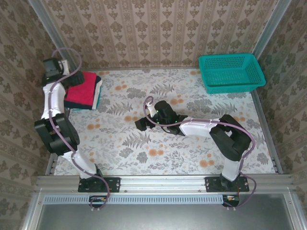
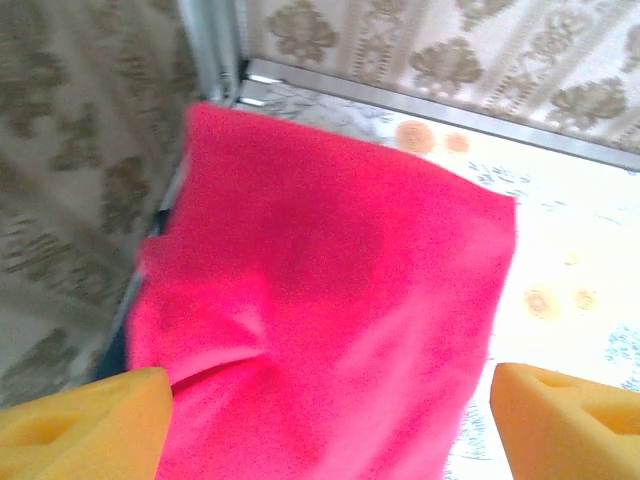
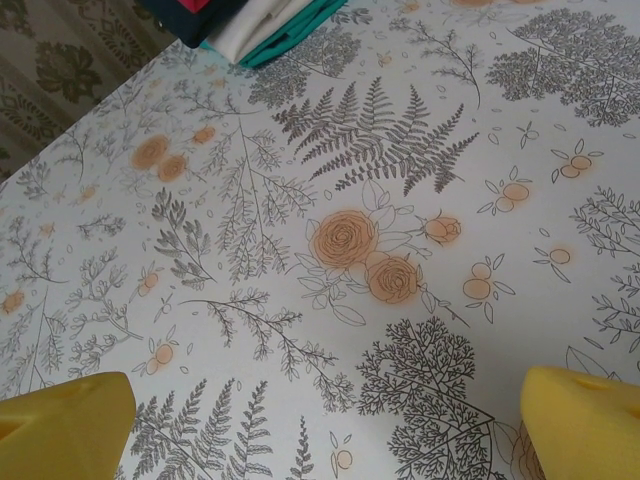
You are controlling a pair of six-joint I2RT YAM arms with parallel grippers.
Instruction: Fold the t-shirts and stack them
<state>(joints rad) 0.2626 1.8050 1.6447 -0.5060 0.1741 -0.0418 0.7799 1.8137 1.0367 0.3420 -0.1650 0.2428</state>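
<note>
T-shirts (image 1: 98, 93) lie stacked far left, red tee (image 1: 79, 93) topmost, left gripper (image 1: 64, 74) over it. Left wrist: fingers (image 2: 80, 425) parted above cloth, likely soft and limp; best pinched at a folded edge. Right wrist: right gripper (image 3: 320, 420) spread over the table (image 3: 350, 150).

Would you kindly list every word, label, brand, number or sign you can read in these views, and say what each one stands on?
No readable text appears anywhere.
The red t-shirt is plain, with no print or tag showing.
The teal basket is bare mesh.
The table cover and the walls carry only floral patterns, no lettering.
</note>
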